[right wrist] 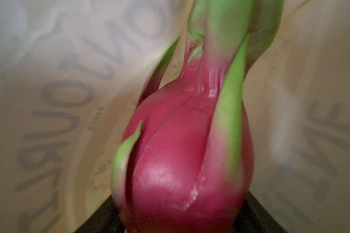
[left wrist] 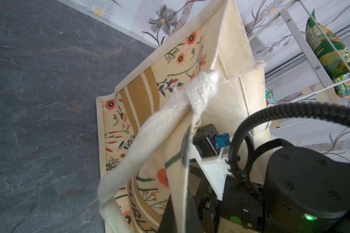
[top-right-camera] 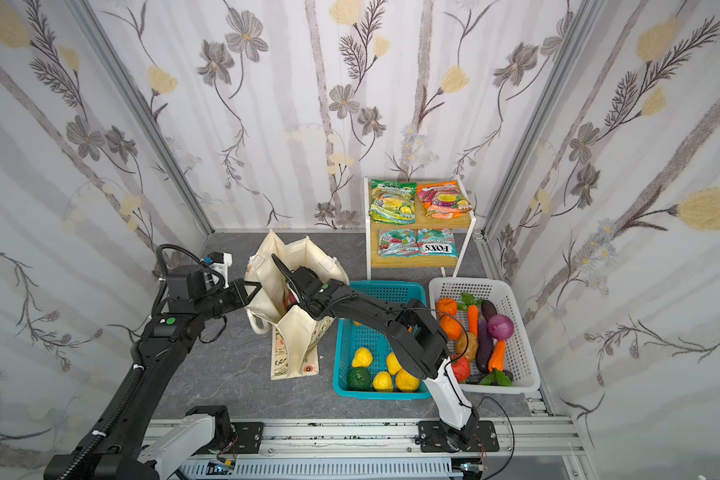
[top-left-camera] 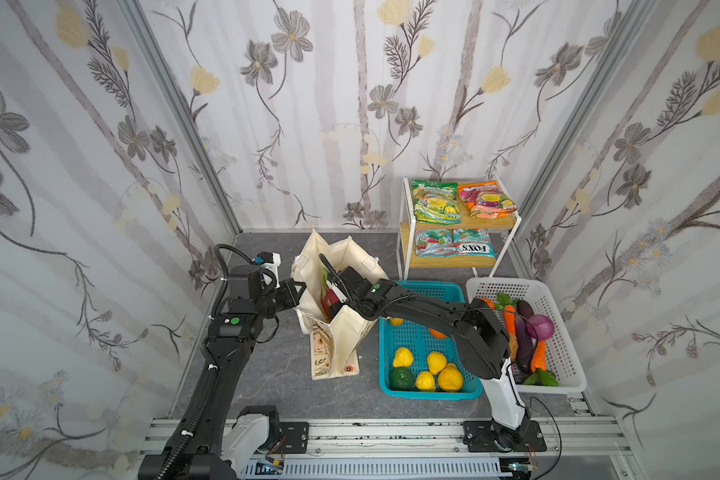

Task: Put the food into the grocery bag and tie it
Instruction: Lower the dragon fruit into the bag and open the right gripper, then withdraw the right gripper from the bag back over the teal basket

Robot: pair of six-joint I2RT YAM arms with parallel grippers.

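Observation:
The cream floral grocery bag (top-left-camera: 352,328) (top-right-camera: 300,328) stands open on the grey floor. My left gripper (top-left-camera: 298,293) (left wrist: 179,209) is shut on the cloth of its left rim (left wrist: 182,181), beside the white rope handle (left wrist: 150,131). My right gripper (top-left-camera: 333,301) (right wrist: 180,222) reaches down inside the bag, opening around the pink dragon fruit (right wrist: 182,161) (top-left-camera: 330,300), whose green scales point at the bag's lettered inner wall (right wrist: 69,100). More food lies outside: lemons (top-left-camera: 403,357), a purple onion (top-left-camera: 542,327), a green packet (top-left-camera: 435,200) and an orange packet (top-left-camera: 485,200).
A teal basket (top-left-camera: 391,386) with lemons, an orange fruit and a green fruit sits right of the bag, under my right arm. A white basket (top-left-camera: 566,332) of vegetables stands farther right. A white-framed two-tier shelf (top-left-camera: 404,232) with packets is at the back.

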